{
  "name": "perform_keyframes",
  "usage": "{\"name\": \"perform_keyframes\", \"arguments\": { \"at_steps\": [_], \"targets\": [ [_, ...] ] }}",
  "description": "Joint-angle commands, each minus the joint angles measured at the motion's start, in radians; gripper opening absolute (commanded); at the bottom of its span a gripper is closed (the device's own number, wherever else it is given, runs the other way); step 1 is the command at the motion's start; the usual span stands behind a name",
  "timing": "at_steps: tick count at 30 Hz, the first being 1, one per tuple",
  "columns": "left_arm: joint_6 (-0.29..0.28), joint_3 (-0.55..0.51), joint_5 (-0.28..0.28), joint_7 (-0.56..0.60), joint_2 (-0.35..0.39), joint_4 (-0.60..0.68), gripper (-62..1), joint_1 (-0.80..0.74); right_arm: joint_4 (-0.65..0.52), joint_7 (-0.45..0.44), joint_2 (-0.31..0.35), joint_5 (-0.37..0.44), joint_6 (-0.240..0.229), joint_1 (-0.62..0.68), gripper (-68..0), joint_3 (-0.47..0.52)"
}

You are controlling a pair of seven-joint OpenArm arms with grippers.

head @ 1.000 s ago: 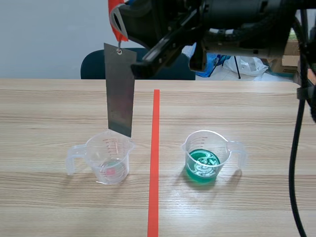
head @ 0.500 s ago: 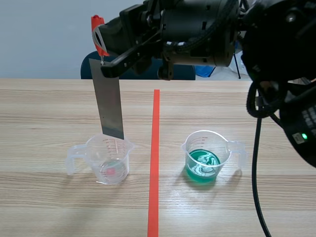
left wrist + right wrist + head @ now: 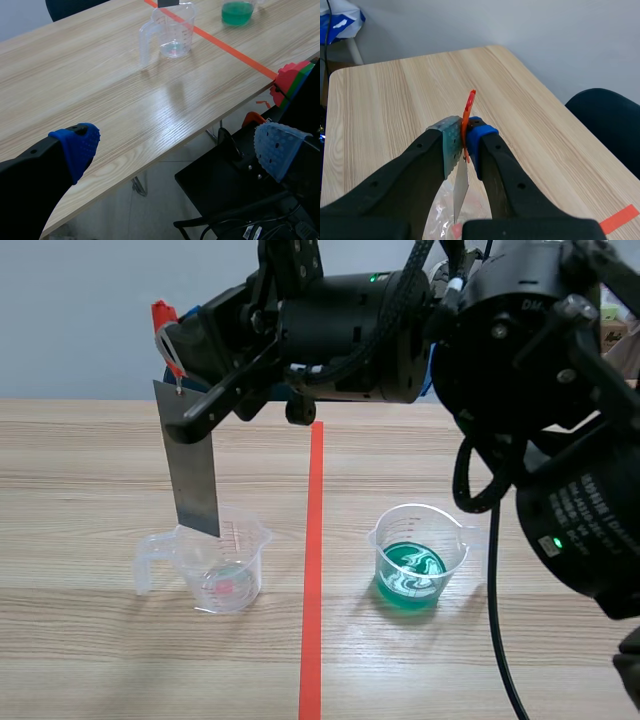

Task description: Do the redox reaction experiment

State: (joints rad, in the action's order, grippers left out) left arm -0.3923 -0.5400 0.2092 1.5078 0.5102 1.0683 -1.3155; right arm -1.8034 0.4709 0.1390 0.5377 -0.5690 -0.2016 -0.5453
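Your right gripper (image 3: 465, 137) is pinched on an orange-red tag (image 3: 469, 102), which sticks up between the two pads. A grey metal strip (image 3: 193, 465) hangs from that tag by a small ring, nearly upright with a slight tilt. The right arm comes in from its own side and reaches high across the red tape line (image 3: 314, 570), so the strip hangs on the left half of the wooden table (image 3: 90, 460).

The strip's lower edge is level with the rim of the clear measuring cup (image 3: 222, 565), at the side near the cup's handle. You cannot tell from these views whether the tip is inside the cup or just above it. That cup holds only a shallow layer of liquid at the bottom.

On the other side of the tape line stands a second measuring cup (image 3: 418, 560), partly filled with green liquid (image 3: 410, 575).

Your left gripper (image 3: 180, 150) is spread wide with nothing between its blue pads. It hangs off the table's near edge, well apart from both cups.
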Motion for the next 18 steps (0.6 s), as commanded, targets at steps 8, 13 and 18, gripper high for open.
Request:
{"name": "perform_keyframes", "arguments": {
  "at_steps": [8,13,18],
  "targets": [
    [0.002,-0.003,-0.006,0.037,0.003,0.004,1.4,-0.001,-0.003,-0.031,-0.001,-0.015,0.000,-0.017,-66.9,0.000],
    [0.002,-0.003,-0.006,0.037,0.003,0.004,1.4,-0.001,-0.002,-0.030,-0.001,-0.016,0.000,-0.017,-66.9,0.000],
    [0.002,-0.003,-0.006,0.037,0.003,0.004,1.4,-0.001,-0.002,-0.030,-0.001,-0.016,0.000,-0.017,-66.9,0.000]
  ]
}}
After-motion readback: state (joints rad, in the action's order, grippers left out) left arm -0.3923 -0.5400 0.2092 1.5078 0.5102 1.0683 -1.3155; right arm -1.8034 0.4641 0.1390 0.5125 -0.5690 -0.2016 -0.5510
